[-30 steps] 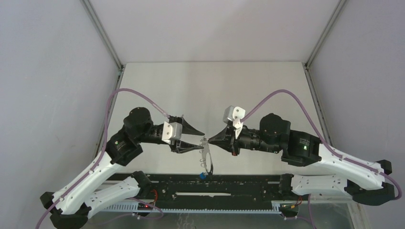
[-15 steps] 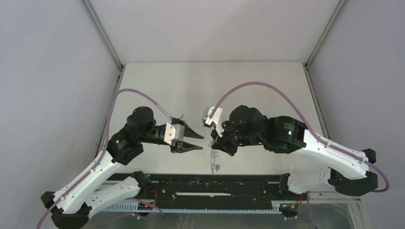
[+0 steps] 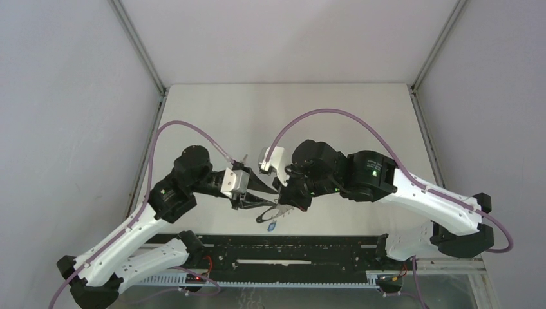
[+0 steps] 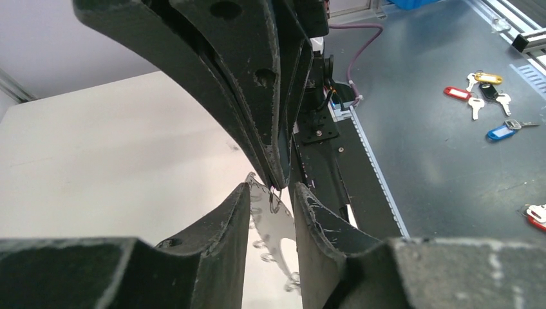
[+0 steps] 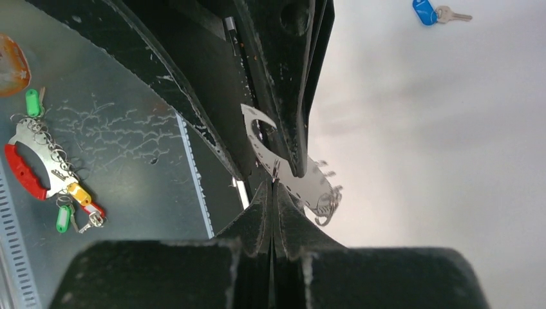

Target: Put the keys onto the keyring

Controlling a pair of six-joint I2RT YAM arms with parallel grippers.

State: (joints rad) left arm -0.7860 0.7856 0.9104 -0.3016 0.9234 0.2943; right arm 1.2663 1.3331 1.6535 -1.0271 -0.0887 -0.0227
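Observation:
The keyring is a flat grey metal crescent with small wire loops on its rim, held in the air between the two grippers. My right gripper is shut on one thin wire loop of it. My left gripper is open, and its fingers straddle the keyring plate, which touches the left finger. The plate also shows in the right wrist view. A light blue tag hangs below the keyring. A darker blue-tagged key lies on the white table.
A black rail runs along the table's near edge. Beyond it, on the dark floor, lie other key sets: coloured tags and a red-handled ring with green and yellow tags. Grey walls close in the sides.
My right arm has swung left with the keyring. The keyring went from hanging straight down to lying tilted between my left gripper's fingers, which now stand closer together.

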